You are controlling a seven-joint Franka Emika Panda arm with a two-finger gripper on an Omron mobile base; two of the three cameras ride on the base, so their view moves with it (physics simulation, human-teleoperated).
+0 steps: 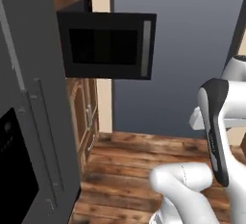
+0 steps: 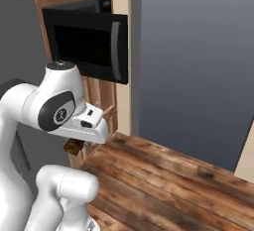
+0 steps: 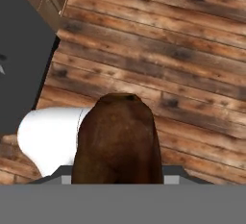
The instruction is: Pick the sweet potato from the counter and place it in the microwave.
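The pincer is clamped on the dark brown oblong sweet potato (image 3: 117, 139), carried high above wooden planks. The wide black microwave's (image 2: 85, 41) open door juts out; the arm could strike it.

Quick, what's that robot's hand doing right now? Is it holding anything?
Gripper: closed on the sweet potato, which sits right in front of the hand camera, carried above the wooden floor.
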